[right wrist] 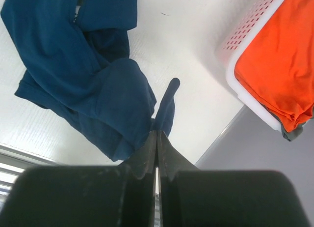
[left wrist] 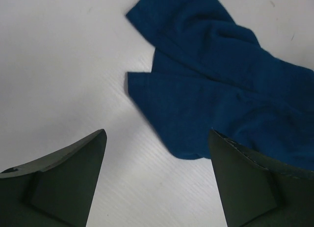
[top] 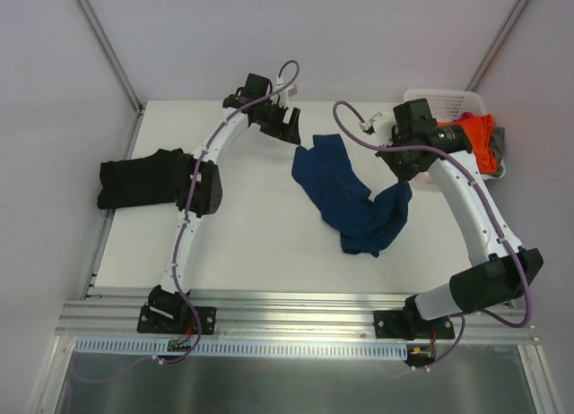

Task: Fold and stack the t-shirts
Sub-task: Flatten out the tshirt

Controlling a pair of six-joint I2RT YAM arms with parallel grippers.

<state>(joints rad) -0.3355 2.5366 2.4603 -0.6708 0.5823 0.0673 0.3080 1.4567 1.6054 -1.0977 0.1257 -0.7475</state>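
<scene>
The navy shirt (top: 345,203) lies crumpled mid-table (top: 251,244). Its long axis runs from its far-left corner to its near-right end. At the near-right end, the right tool (right wrist: 157,136) is clenched on a fold of the cloth, and I see that end lifted high off the table. At the far-left corner, the left tool (left wrist: 157,138) hovers with its jaws spread wide and nothing between them. The corner sits just ahead of it, offset toward its right finger. I judge the left tool the nearer one for that free corner. It should reach slightly right to centre the hem before closing. Well left of the navy shirt lies a black shirt (top: 139,181). To the right of the navy shirt, the basket (top: 444,100) holds an orange shirt (top: 480,136).
</scene>
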